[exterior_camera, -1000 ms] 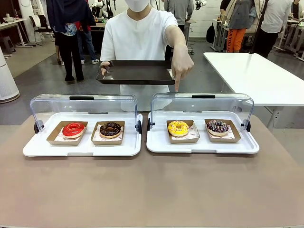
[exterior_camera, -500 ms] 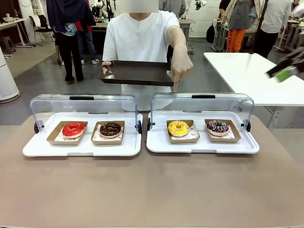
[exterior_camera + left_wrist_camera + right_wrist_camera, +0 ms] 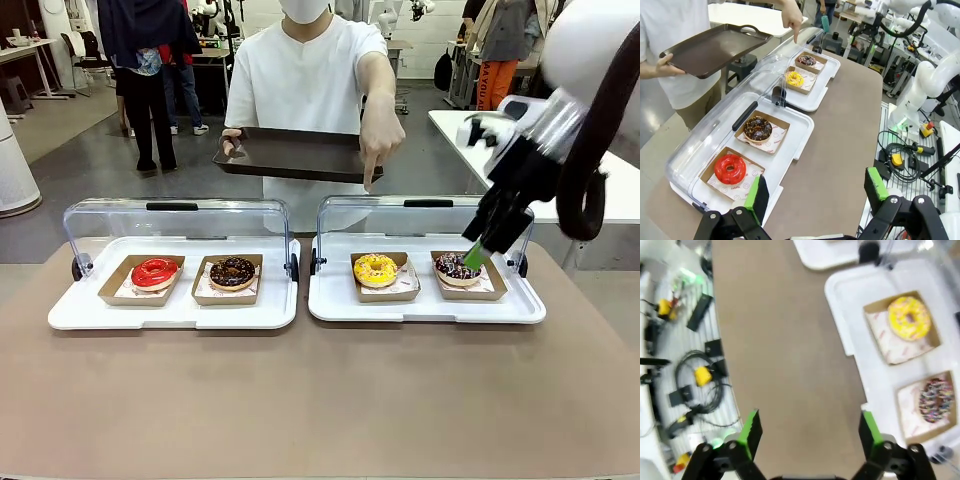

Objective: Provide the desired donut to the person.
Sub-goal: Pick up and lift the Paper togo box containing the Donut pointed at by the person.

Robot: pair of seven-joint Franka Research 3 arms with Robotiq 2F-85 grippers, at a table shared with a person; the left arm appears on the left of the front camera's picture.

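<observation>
The person [image 3: 305, 80] in a white shirt stands across the table, holds a dark tray [image 3: 290, 153] in one hand and points a finger [image 3: 370, 180] down over the yellow donut [image 3: 376, 268] [image 3: 794, 78] [image 3: 910, 317]. Beside it in the same right case lies a sprinkled chocolate donut [image 3: 458, 265] [image 3: 936, 397]. My right gripper [image 3: 485, 245] [image 3: 810, 427] hangs open and holds nothing, well above the table on the sprinkled donut's near side. My left gripper [image 3: 816, 187] is open and holds nothing, high over the table's left end.
The left case [image 3: 170, 310] holds a red donut [image 3: 154, 272] [image 3: 730, 168] and a chocolate donut [image 3: 232, 271] [image 3: 758, 128]. Both clear lids [image 3: 425, 218] stand open at the back. A white table [image 3: 540, 160] is at the far right. Cables and boxes [image 3: 905, 155] lie beside the table.
My right arm has swung in from the right edge to above the right case. The person's pointing hand has stayed over the yellow donut.
</observation>
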